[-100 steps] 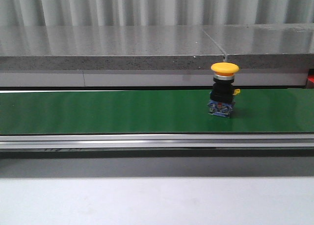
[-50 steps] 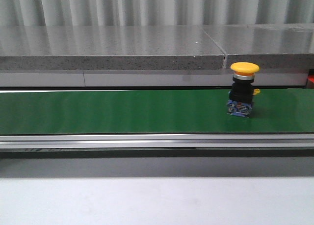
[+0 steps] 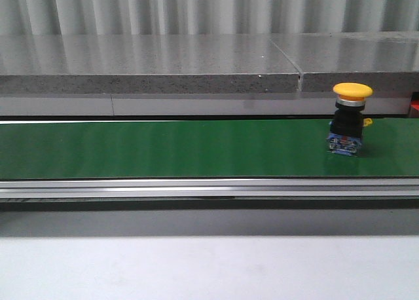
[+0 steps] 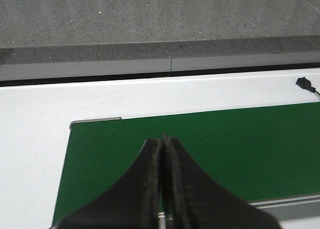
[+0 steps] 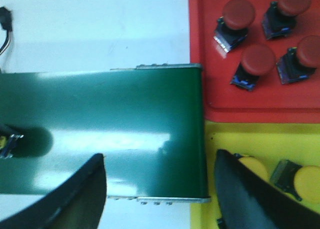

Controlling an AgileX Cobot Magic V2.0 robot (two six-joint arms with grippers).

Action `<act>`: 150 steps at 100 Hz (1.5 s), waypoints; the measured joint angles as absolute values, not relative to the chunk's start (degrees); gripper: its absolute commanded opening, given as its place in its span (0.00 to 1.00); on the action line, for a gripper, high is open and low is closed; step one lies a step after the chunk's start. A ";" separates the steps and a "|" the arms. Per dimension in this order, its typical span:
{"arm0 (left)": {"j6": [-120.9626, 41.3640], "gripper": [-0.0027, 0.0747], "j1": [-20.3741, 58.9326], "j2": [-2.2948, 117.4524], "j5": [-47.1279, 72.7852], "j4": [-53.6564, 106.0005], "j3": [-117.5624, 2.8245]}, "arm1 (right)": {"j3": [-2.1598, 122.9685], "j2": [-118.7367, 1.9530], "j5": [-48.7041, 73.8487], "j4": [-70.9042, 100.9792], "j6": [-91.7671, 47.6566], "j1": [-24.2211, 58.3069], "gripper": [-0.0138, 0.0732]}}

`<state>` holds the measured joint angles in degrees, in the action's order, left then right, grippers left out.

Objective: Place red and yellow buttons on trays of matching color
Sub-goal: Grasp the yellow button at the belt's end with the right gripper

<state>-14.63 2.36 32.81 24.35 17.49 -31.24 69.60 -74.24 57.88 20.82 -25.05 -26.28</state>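
Note:
A yellow button (image 3: 351,120) with a mushroom cap, black body and blue base stands upright on the green conveyor belt (image 3: 163,149), near its right end. The edge of its base (image 5: 6,143) shows in the right wrist view. My right gripper (image 5: 160,164) is open above the belt's end, with nothing between its fingers. Beside that end lie a red tray (image 5: 205,64) holding several red buttons (image 5: 238,13) and a yellow tray (image 5: 250,134) holding yellow buttons (image 5: 306,181). My left gripper (image 4: 161,139) is shut and empty over the belt's other end (image 4: 100,154).
A grey stone ledge (image 3: 150,64) runs behind the belt. A metal rail (image 3: 196,187) borders the belt's front, with a white table (image 3: 196,267) below it. A small black connector (image 4: 304,82) lies on the white surface by the belt.
The yellow button has ridden the belt to the right, still upright. No arm shows in the front view.

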 measured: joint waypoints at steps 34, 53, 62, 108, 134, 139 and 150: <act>-14.63 0.01 2.36 32.81 24.35 17.49 -31.24 | 63.33 -72.54 62.02 19.18 -27.79 -12.75 0.71; -14.63 0.01 2.36 32.81 24.35 17.49 -31.24 | 60.11 -72.54 59.78 15.96 -27.91 -7.32 0.71; -14.63 0.01 2.36 32.81 24.35 17.49 -31.24 | 59.21 -73.12 57.67 15.87 -27.97 -5.91 0.71; -14.63 0.01 2.36 32.81 24.35 17.49 -31.24 | 59.19 -83.82 50.79 16.42 -28.42 -3.85 0.71; -14.63 0.01 2.36 32.81 24.35 17.49 -31.24 | 60.18 -86.22 47.05 17.01 -28.69 -3.29 0.71; -14.63 0.01 2.36 32.81 24.35 17.49 -31.24 | 60.44 -86.50 46.28 17.12 -28.69 -3.29 0.71; -14.63 0.01 2.36 32.81 24.35 17.49 -31.24 | 60.44 -86.61 44.50 17.12 -28.69 -3.20 0.71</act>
<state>-14.63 2.36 32.81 24.35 17.49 -31.24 60.44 -86.61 44.50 17.12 -28.69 -3.20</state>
